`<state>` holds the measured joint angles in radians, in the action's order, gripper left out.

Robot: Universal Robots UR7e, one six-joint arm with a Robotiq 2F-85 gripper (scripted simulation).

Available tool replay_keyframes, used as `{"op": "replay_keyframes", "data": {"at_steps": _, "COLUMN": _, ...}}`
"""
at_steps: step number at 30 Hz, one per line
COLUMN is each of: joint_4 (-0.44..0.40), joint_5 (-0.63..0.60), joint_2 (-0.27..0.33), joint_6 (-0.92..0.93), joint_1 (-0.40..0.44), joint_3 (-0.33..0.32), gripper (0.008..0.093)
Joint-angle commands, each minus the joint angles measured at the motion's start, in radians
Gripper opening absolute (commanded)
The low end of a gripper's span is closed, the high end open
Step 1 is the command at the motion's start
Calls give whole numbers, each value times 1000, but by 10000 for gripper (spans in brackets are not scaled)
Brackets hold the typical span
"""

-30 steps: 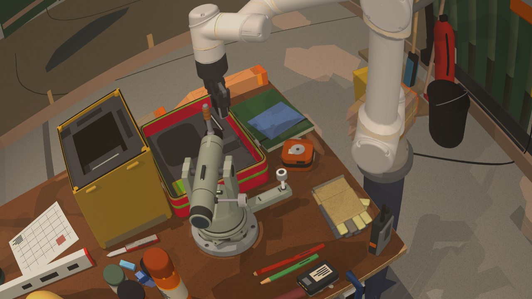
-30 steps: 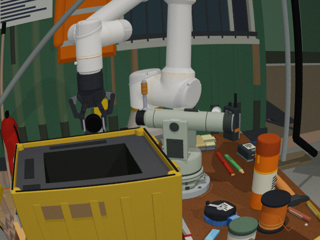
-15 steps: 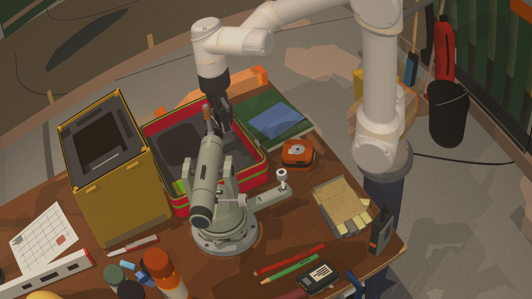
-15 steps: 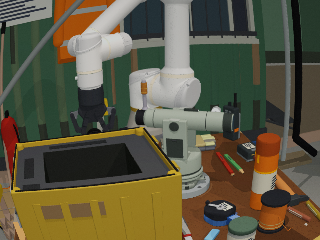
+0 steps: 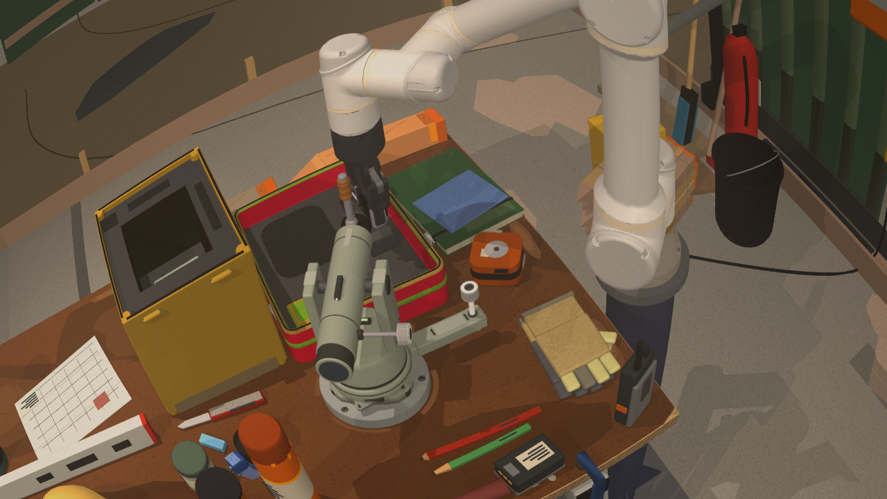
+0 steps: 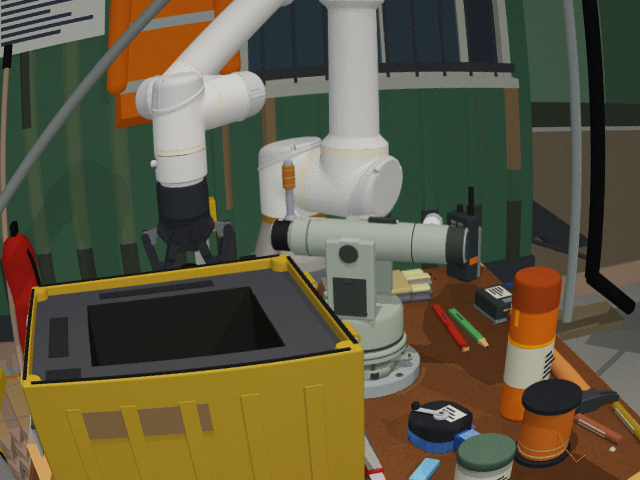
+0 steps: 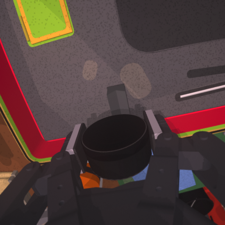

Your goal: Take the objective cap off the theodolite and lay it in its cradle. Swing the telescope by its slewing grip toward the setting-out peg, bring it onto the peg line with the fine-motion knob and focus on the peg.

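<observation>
The black objective cap [image 7: 116, 144] sits between my two finger pads, and my gripper [image 7: 114, 134] is clamped on its sides, hanging low over the grey foam of the open red case [image 5: 347, 248]. A small dark block, the cradle [image 7: 118, 98], stands in the foam just beyond the cap. The grey-green theodolite [image 5: 360, 323] stands on the table in front of the case. Its telescope [image 6: 372, 240] lies level. The orange-tipped slewing grip [image 5: 345, 195] rises from the telescope's far end beside my gripper [image 5: 375, 214]. The fine-motion knob [image 5: 404, 333] sticks out at the side.
Behind the red case lie an orange box [image 5: 412, 130] and a green book [image 5: 456, 195]. A tall yellow open case [image 5: 180, 273] stands left of the red one and hides my fingers from the second side camera. An orange tape measure [image 5: 496, 256], gloves [image 5: 570, 344] and pencils lie right.
</observation>
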<state>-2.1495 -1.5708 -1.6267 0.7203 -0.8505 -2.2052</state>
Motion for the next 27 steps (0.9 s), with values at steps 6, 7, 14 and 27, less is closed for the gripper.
{"op": "replay_keyframes", "data": {"at_steps": 6, "joint_4": -1, "joint_5": 0, "joint_2": 0, "joint_6": 0, "joint_1": 0, "joint_3": 0, "gripper": 80}}
{"op": "replay_keyframes", "data": {"at_steps": 7, "joint_4": -1, "joint_5": 0, "joint_2": 0, "joint_6": 0, "joint_1": 0, "joint_3": 0, "gripper": 80}}
{"op": "replay_keyframes", "data": {"at_steps": 14, "joint_4": -3, "joint_5": 0, "joint_2": 1, "joint_6": 0, "joint_1": 0, "joint_3": -1, "gripper": 80}}
{"op": "replay_keyframes", "data": {"at_steps": 27, "joint_4": -12, "joint_5": 0, "joint_2": 6, "joint_6": 0, "joint_1": 0, "joint_3": -5, "gripper": 80}}
